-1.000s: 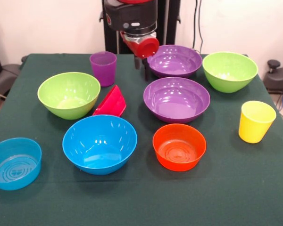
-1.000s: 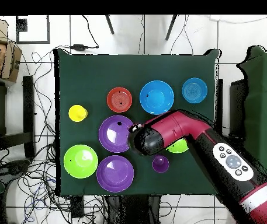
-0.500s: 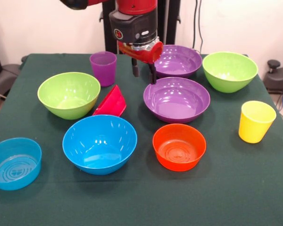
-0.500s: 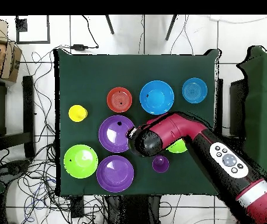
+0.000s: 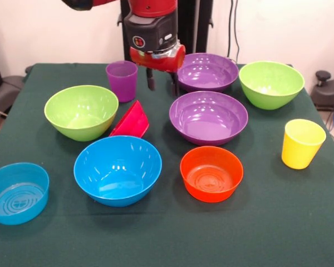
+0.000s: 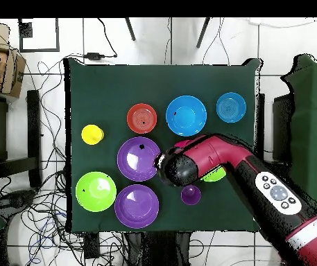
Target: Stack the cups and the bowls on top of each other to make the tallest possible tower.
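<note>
With nothing stacked yet, I hold the gripper, fingers apart and empty, above the gap between the tipped red-pink bowl and the near purple bowl.

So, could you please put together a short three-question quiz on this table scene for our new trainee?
1. True or false: the red-pink bowl stands upright on its base.
2. How many purple bowls are on the table?
3. Which thing stands nearest the yellow cup? A) orange bowl B) purple cup C) small blue bowl

Key: 1. False, it lies tipped on its side. 2. Two: the nearer purple bowl and the farther purple bowl. 3. A.
</note>
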